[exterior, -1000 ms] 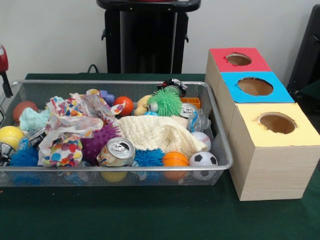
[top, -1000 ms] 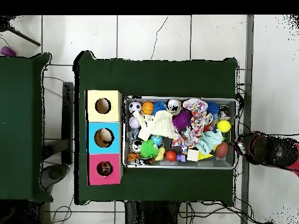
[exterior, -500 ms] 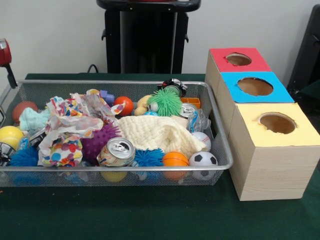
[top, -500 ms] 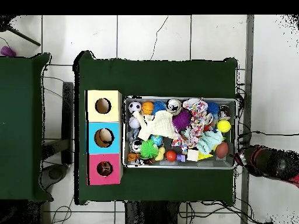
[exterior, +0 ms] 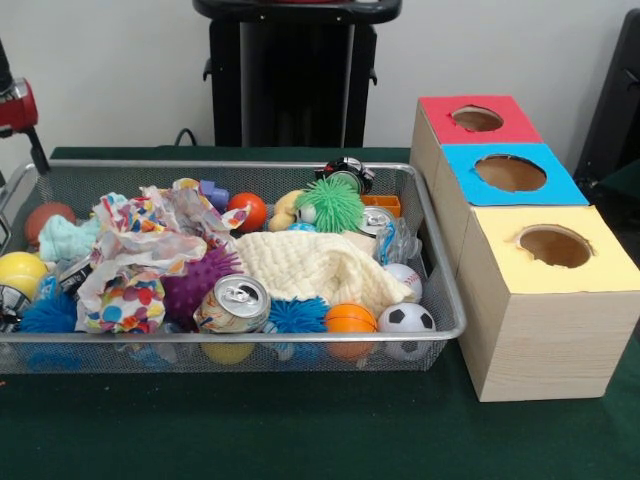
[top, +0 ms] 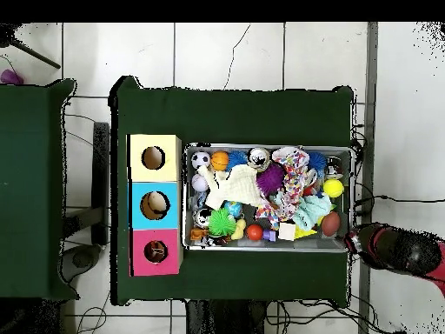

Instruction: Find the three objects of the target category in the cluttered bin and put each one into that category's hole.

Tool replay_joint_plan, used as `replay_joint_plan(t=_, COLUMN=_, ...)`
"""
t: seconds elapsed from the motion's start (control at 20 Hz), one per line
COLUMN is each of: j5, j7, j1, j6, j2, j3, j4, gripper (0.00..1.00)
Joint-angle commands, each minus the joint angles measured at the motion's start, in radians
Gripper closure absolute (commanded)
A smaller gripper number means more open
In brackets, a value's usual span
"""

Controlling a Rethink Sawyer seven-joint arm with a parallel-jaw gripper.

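On the green surface a wire mesh bin is seen, packed with clutter. Beside it, touching or nearly so, a wooden box with three holes is placed: red hole panel farthest from the camera in the front view, blue panel in the middle, yellow panel nearest.

Bin contents, front view: a cream knitted cloth is spread over the middle; a crushed drink can is lying at the near wall, top toward the camera; a purple spiky ball is partly covered by a crumpled patterned cloth. An orange mini basketball and a soccer ball are set against the near wall, with a baseball just behind them. A green fuzzy ball is seen at the far side, near a red-orange ball. A yellow ball and a blue fuzzy ball are at the left end.

The hand is seen only partly at the left picture edge, above and outside the bin's end; in the overhead view it sits off the bin's corner. Its fingers are wide apart. Nothing is visibly carried.
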Motion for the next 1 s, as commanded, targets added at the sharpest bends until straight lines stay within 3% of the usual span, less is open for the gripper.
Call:
replay_joint_plan(t=0.05, j5=-0.066, j7=-0.075, j1=0.002, j6=-0.097, j2=0.079, j3=-0.026, j4=0.057, gripper=0.0)
replay_joint_plan(t=0.8, j5=-0.095, j7=-0.077, j1=0.006, j6=-0.15, j2=0.151, j3=-0.037, j4=0.037, gripper=0.0)
replay_joint_plan(t=1.0, j5=-0.094, j7=-0.038, j1=0.012, j6=-0.167, j2=0.135, j3=-0.047, j4=0.069, gripper=0.0)
